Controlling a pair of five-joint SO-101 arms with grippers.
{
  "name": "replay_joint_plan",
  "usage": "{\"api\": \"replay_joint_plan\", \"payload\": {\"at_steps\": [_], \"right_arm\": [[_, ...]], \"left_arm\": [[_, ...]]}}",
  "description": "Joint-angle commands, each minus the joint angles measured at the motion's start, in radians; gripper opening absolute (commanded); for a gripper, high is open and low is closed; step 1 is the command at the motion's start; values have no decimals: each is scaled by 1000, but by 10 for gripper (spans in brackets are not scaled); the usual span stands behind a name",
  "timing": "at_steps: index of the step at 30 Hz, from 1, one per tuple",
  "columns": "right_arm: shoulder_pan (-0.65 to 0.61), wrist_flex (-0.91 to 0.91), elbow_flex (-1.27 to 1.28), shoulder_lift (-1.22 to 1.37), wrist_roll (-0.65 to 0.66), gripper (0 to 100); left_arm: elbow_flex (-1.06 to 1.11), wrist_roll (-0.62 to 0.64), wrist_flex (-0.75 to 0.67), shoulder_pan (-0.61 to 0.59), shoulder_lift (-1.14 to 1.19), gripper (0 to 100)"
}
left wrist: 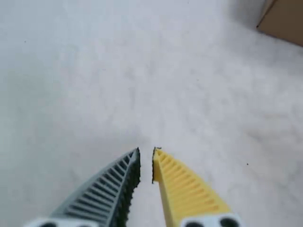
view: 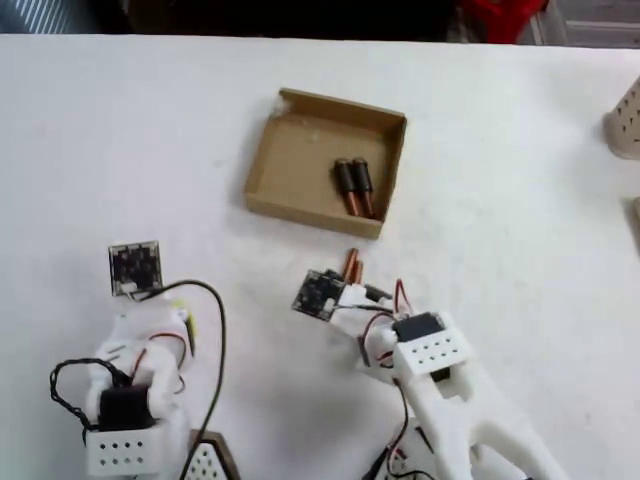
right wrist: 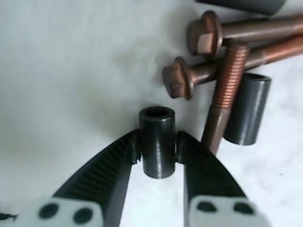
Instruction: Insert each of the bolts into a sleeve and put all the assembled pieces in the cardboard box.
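Observation:
My right gripper (right wrist: 157, 150) is shut on a black sleeve (right wrist: 157, 141), which lies on its side between its fingers. Just beyond it lie three copper bolts (right wrist: 222, 99) in a loose pile, touching one another, and a second black sleeve (right wrist: 248, 111) lying beside them. In the high view the bolts (view: 351, 264) lie just in front of the cardboard box (view: 285, 165), which holds two assembled pieces (view: 353, 185). My left gripper (left wrist: 147, 153), with one grey and one yellow finger, is shut over bare table, holding nothing.
A corner of the cardboard box (left wrist: 284, 19) lies far ahead of my left gripper. The left arm (view: 130, 400) sits at the table's near left, the right arm (view: 440, 370) near the middle. A perforated object (view: 625, 125) stands at the right edge.

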Motion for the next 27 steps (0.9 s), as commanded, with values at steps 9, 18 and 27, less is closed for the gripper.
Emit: {"api": "replay_joint_plan", "payload": {"at_steps": [9, 18, 27], "right_arm": [[-8, -44, -40, 119, -55, 12], [58, 19, -124, 119, -252, 17], [380, 297, -381, 119, -255, 16]], "left_arm": [[-2, -11, -2, -10, -8, 81], [-2, -11, -2, -12, -8, 80], [-3, -109, -2, -12, -8, 81]]}}
